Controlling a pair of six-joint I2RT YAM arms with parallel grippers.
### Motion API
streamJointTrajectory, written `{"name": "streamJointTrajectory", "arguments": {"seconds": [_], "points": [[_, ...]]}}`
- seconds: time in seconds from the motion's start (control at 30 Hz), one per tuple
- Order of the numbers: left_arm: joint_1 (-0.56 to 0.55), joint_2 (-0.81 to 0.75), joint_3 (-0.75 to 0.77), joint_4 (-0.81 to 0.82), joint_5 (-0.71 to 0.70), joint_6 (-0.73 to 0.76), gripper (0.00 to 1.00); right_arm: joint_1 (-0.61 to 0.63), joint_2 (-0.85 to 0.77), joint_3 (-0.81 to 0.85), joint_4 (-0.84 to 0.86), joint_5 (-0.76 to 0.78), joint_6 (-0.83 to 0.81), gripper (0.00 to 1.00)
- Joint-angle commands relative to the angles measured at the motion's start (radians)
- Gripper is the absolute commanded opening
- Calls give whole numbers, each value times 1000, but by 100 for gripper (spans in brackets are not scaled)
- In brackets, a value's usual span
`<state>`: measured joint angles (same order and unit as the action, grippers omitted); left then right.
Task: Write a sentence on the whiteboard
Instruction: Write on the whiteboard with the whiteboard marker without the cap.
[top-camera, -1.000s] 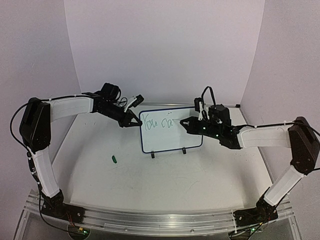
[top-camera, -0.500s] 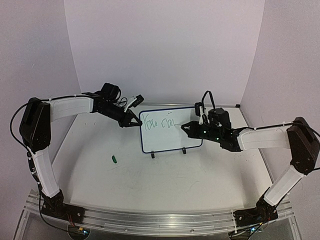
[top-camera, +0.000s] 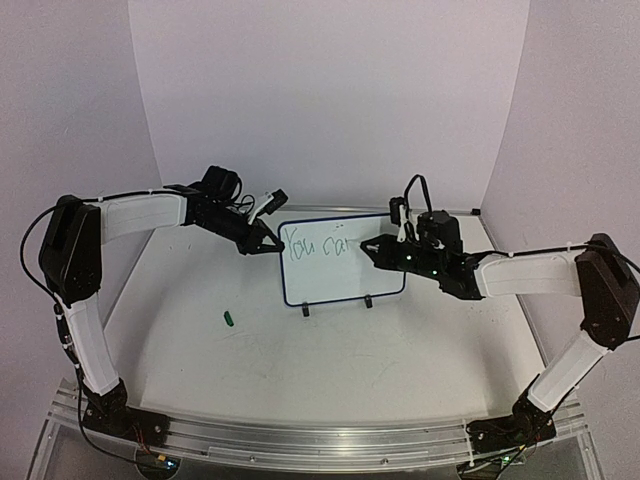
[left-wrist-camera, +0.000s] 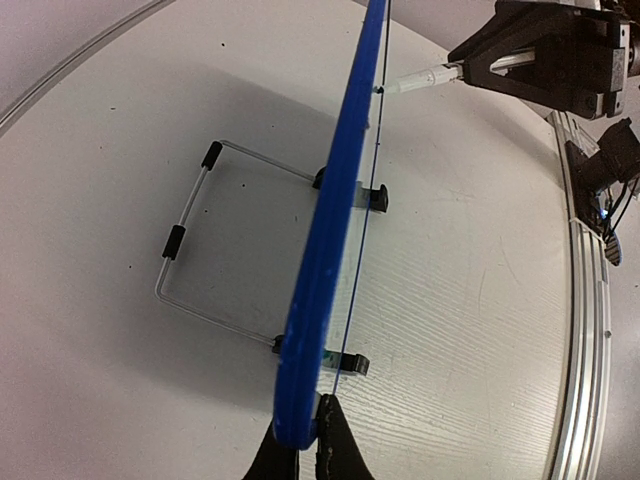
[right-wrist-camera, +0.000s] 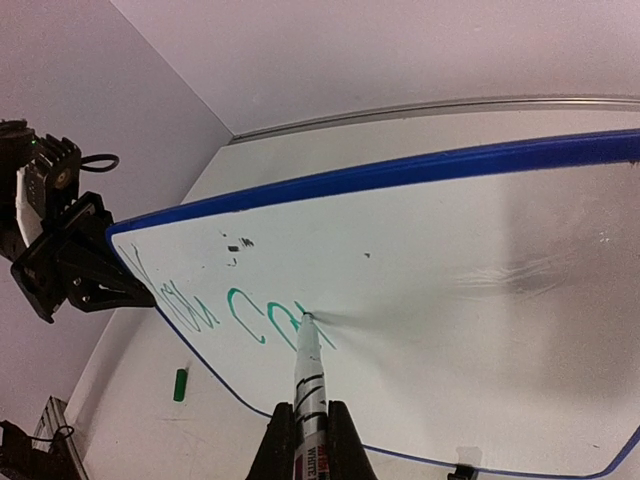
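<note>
The table (top-camera: 330, 380) carries everything, and the board (top-camera: 340, 282) stands on it toward the back, about midway between my two arms. It leans back a little on its wire stand (left-wrist-camera: 190, 240).

My left gripper (top-camera: 262, 245) is clenched on the board's left edge, with the blue frame pinched between the fingers. That is my brace. I judge it must hold firm, because each stroke pushes the board backward and the stand alone looks light.

My right gripper (top-camera: 372, 249) is clamped round the marker (right-wrist-camera: 308, 375). The marker's tip touches the white face at the end of the first line.

The sentence (right-wrist-camera: 240, 315) reads "You ca" so far, plus a further stroke that I take for the start of an "n". The rest is not yet written.

To do this stroke well I would:
- press only lightly, just enough that the green line does not break;
- slide the tip along the face rather than into it;
- lift it clear between letters, so no stray tails join them;
- match the letters already there in height, and finish the word before the right frame.

The bare lower half looks like the place for the remaining words.

The small green cap (top-camera: 229, 319) lies on the table, well to the left of the board and out of my way.
</note>
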<state>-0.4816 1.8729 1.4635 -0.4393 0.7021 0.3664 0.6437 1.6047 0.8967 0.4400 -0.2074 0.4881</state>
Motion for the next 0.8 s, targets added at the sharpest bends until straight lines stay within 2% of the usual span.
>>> {"name": "streamJointTrajectory", "arguments": {"seconds": [0.0, 0.43, 0.77], "points": [[12, -13, -9, -13, -134, 53, 0, -4, -19, 22, 41, 40, 6, 0], [12, -14, -10, -13, -134, 53, 0, -6, -59, -34, 39, 110, 10, 0], [12, -14, -9, -13, -135, 54, 0, -8, -41, -64, 35, 81, 27, 0]]}}
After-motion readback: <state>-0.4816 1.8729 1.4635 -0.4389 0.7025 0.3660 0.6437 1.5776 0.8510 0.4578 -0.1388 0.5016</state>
